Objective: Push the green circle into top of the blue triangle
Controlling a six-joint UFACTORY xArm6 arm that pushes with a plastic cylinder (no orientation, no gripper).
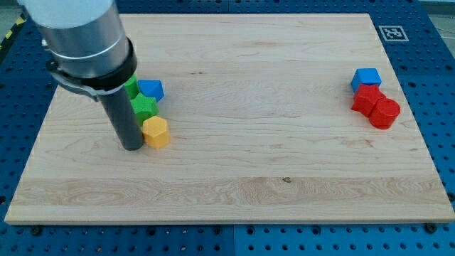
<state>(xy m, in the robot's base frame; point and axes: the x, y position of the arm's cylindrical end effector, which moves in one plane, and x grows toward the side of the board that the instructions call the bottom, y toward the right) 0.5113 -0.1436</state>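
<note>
Camera view, only one supplied. No gripper on this arm: a dark rod, so no jaw state to report, nothing held. My tip [131,147] down on the worktop [249,185], left side, touching or just beside the left face of the yellow block [156,132] (hexagon-like).

Cluster at left, far to near: green block [131,87] mostly hidden behind the rod, shape cannot be told, possibly the green circle; blue block [151,89] just right of it, pointed outline, likely the blue triangle; second green block [145,107] just below, lobed outline, more star than circle; then the yellow block nearest. All four packed close, touching or nearly so.

Right side, well apart: blue cube [366,78] at far end, two red blocks [368,98] [384,112] stacked diagonally beneath it, touching. Not relevant to the task.

Step in hand, as a judgement: positioning. Tip sits at the near end of the cluster beside yellow, not against either green block. Hidden green block looks already beside the blue one's left, not above its far edge.

Next move calls for: getting clear of yellow, coming round to the green target's left or near side, then pushing it far and right so it ends against the blue triangle's far edge. Tight spacing, so risk of dragging blue or the other green along. Short, shallow pushes advised.
</note>
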